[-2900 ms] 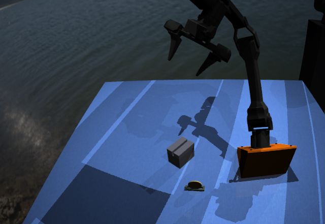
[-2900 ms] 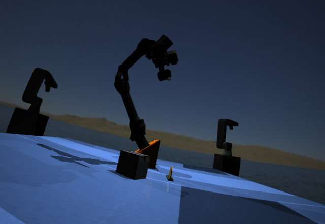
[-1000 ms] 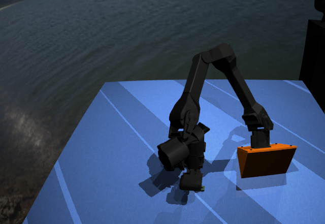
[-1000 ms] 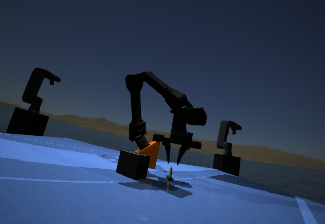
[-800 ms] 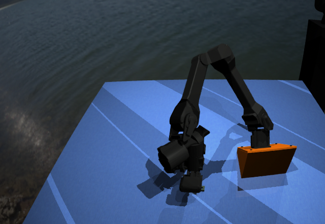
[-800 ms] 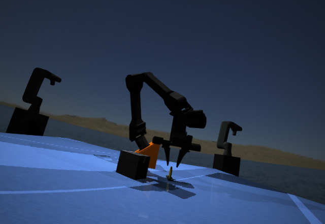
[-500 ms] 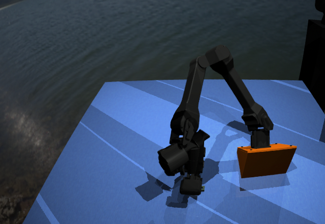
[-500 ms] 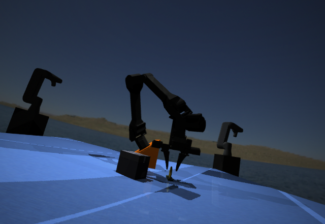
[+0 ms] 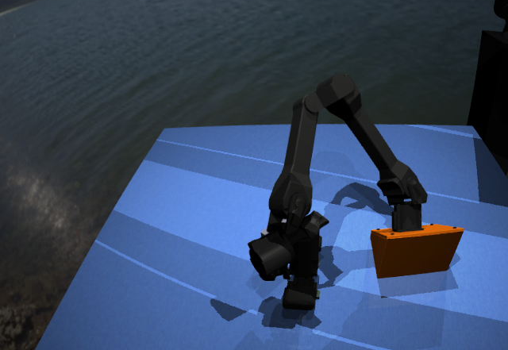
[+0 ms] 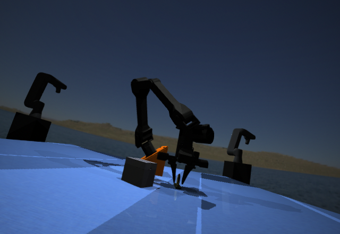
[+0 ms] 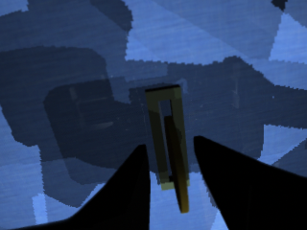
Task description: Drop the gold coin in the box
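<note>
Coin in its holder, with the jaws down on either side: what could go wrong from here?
1. In the wrist view the coin sits nearer one finger; that finger may push it askew in the dark-green holder before both touch.
2. The gripper is open with visible gaps; lifting now would leave the coin behind.
3. The grey box stands close, so a low swing might clip it.

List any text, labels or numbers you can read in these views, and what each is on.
None: no readable text in any view.
Gold coin: bare edge, no marking visible.
Holder: plain.
Grey box: dark, unmarked faces.
Orange base: only small dark dots along the top edge, no lettering.
</note>
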Controlling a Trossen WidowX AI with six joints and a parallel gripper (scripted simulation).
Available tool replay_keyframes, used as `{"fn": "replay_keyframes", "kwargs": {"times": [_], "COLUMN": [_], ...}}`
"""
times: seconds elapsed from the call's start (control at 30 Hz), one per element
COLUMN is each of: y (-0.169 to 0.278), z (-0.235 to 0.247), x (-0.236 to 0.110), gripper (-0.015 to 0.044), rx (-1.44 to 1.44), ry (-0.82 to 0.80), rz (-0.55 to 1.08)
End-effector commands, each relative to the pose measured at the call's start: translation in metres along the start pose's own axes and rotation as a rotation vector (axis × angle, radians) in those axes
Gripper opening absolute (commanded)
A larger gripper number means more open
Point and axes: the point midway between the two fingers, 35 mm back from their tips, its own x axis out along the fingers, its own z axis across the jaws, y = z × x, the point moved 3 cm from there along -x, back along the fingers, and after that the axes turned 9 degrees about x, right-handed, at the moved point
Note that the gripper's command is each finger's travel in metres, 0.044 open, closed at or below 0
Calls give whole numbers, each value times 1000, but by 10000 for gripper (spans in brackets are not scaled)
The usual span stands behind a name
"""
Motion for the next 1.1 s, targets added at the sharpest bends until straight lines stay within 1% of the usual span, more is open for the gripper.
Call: {"fn": "replay_keyframes", "kwargs": {"times": [0.0, 0.07, 0.1, 0.43, 1.07], "y": [2, 2, 2, 2, -1], "z": [-1, -1, -1, 0, 4], "x": [3, 3, 3, 2, -45], "gripper": [56, 3, 0, 0, 0], "rx": [-9, -9, -9, -9, -10], "ry": [8, 8, 8, 8, 3], "rz": [2, 2, 2, 2, 4]}}
